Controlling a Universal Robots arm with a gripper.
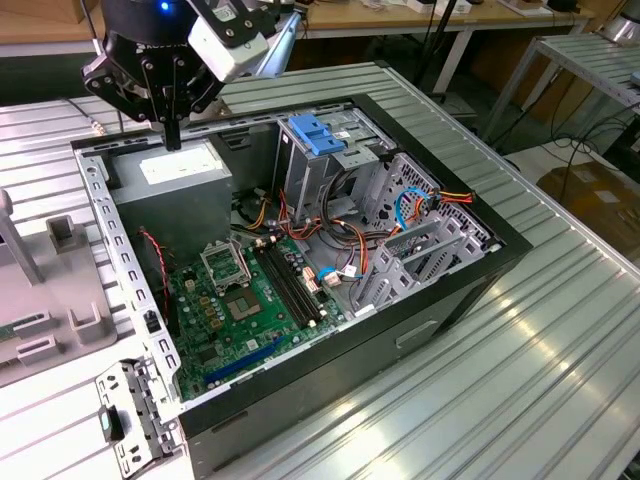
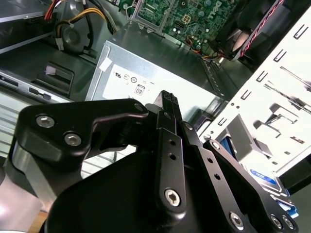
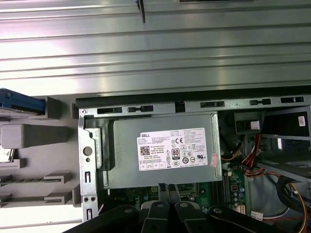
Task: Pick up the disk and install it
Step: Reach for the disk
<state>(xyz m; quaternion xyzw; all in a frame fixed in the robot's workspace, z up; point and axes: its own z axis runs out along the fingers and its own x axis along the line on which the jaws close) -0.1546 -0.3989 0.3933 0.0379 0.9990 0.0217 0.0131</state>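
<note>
Off beside the gripper point(image 1: 172, 142), the disk point(image 3: 22, 103)

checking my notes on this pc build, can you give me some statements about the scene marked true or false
1. The end effector hangs above the power supply. True.
2. The end effector holds the disk. False: it holds nothing; the disk's blue edge shows on the grey holder outside the case.
3. The case is closed up. False: it is open, and the motherboard is in plain sight.
4. A blue bracket sits on the drive cage inside the case. True.
</note>
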